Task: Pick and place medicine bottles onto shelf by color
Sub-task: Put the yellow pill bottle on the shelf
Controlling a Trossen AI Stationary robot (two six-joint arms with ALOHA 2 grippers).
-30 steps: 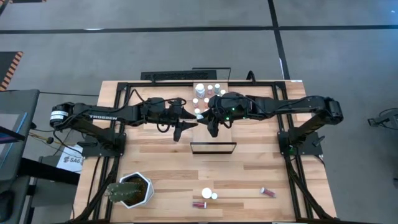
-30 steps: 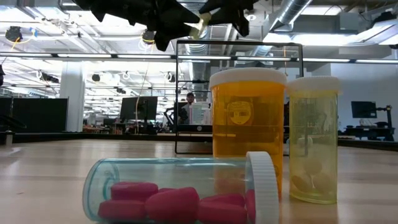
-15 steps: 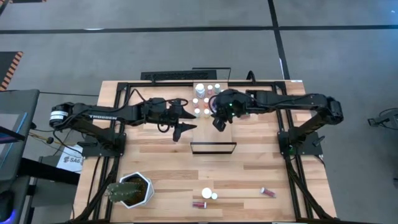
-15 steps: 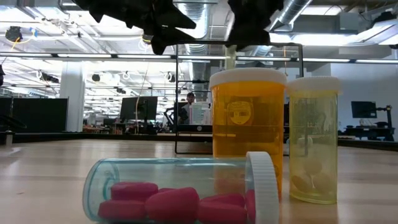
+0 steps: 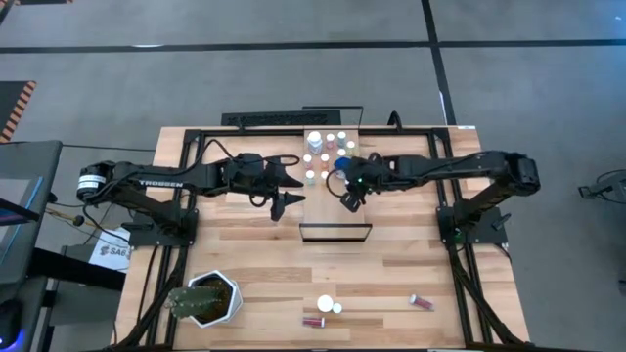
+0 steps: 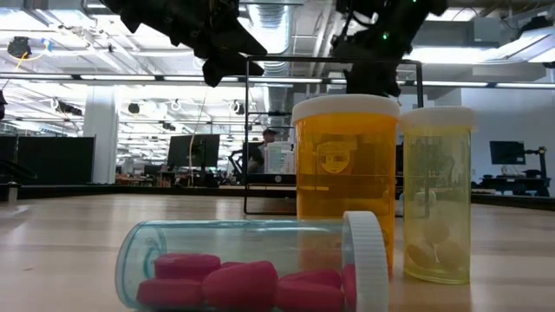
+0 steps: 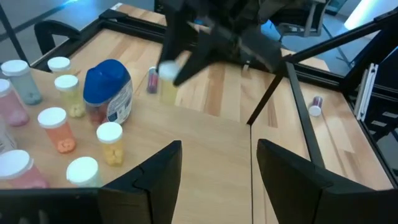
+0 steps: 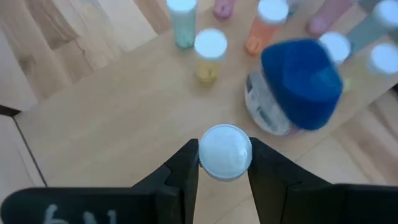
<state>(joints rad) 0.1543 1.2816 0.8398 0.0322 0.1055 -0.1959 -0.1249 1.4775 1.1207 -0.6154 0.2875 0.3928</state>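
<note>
Gripping a white-capped bottle by its cap, your right gripper has both fingers pressed against the cap's sides, so the bottle hangs upright beneath them and should stand when you lower it. Just beyond those fingers lies bare light-wood shelf, and that open patch looks like the reason you carry the bottle here. Farther past the fingers stands the wide blue bottle, and beyond it the small white-capped vials with yellow, orange and pink contents, already grouped upright on the board. Judge the colour match before you let go; the held bottle's body is hidden under its cap.

Your left gripper hangs with its fingers spread and nothing between them, so it is free. Ahead of it you see the same cluster of vials and the blue bottle. Well away from both grippers, at the near edge of the desk, a few loose bottles wait to be sorted, near the plant pot.
</note>
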